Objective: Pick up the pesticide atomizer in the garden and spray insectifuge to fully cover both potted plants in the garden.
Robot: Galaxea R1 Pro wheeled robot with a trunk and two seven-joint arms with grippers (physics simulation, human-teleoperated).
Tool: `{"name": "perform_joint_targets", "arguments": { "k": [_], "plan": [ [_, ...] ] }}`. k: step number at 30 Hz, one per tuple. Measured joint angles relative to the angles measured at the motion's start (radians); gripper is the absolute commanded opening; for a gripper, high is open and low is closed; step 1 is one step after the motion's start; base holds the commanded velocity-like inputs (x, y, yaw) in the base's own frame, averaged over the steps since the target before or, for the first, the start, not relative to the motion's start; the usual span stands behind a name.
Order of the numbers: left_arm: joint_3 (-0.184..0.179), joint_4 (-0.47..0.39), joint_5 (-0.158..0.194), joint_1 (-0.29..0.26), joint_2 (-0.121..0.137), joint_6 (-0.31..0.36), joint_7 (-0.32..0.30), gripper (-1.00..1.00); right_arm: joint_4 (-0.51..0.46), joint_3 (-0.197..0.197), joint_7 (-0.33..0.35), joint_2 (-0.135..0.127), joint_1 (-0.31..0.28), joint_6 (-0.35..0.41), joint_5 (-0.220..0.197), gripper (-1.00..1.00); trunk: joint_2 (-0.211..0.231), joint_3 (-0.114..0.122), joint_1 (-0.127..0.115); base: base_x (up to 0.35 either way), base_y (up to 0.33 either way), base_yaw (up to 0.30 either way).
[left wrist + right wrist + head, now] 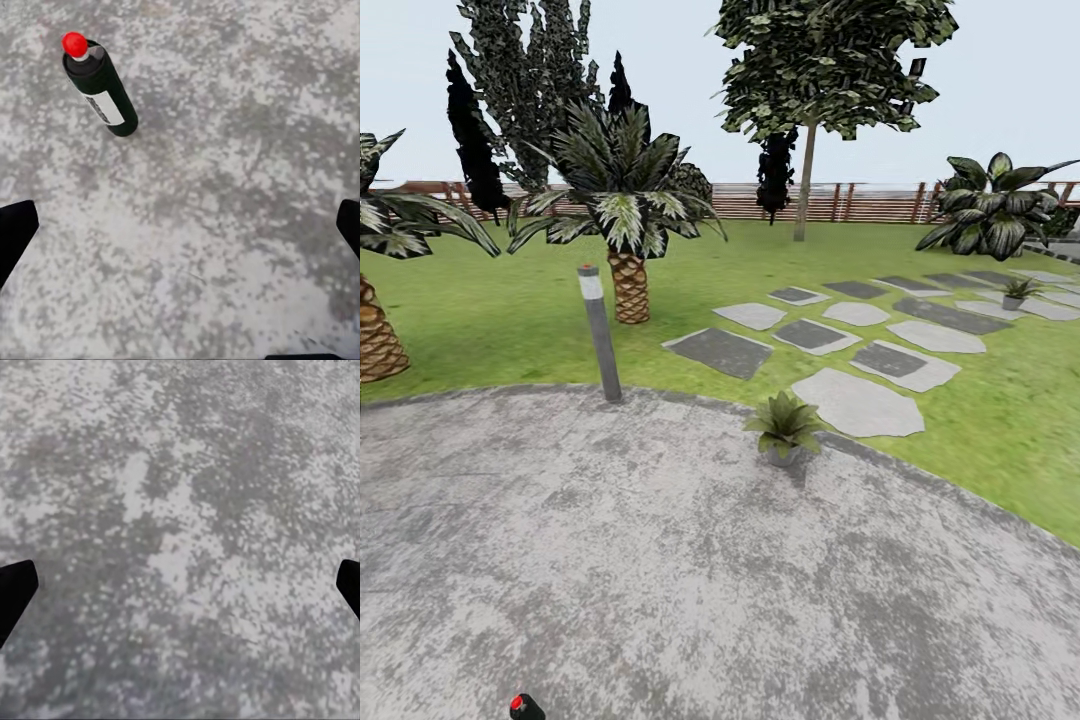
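a: so it's a garden, round grey paved patch up front, green lawn behind it, flat stepping stones running off to the right, brown slatted fence and trees at the back. there's a short grey lamp post at the edge of the paving too.

b: where's the spray bottle?

a: standing upright on the paving, dark green with a white label and a red top. in the head view you just catch its red cap at the very bottom edge. the left wrist view looks down on it.

b: tools?

a: left tool has its fingers wide apart, bottle sits ahead of them and off to one side, not between them, not touching. right tool is spread apart too, over bare paving.

b: and the plants?

a: one potted plant sits at the rim of the paving by the nearest stone, the other potted plant is far off among the stones on the right, near a big leafy bush.
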Motion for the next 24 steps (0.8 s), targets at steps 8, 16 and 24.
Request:
{"name": "perform_joint_targets", "arguments": {
  "k": [8, 16, 24],
  "plan": [
    [0.000, 0.000, 0.000, 0.000, 0.000, 0.000, 0.000, 1.00, -0.001, -0.001, -0.001, 0.000, 0.000, -0.001, -0.002, 1.00, 0.000, 0.000, 0.000, 0.000, 0.303, 0.000],
    [0.000, 0.000, 0.000, 0.000, 0.000, 0.000, 0.000, 1.00, -0.001, -0.001, -0.002, 0.000, 0.000, 0.000, -0.004, 1.00, 0.000, 0.000, 0.000, 0.000, 0.306, 0.000],
    [0.000, 0.000, 0.000, 0.000, 0.000, -0.001, 0.000, 1.00, 0.000, -0.001, 0.001, 0.000, 0.000, 0.000, -0.002, 1.00, 0.000, 0.000, 0.000, 0.000, 0.306, -0.087]
  ]
}}
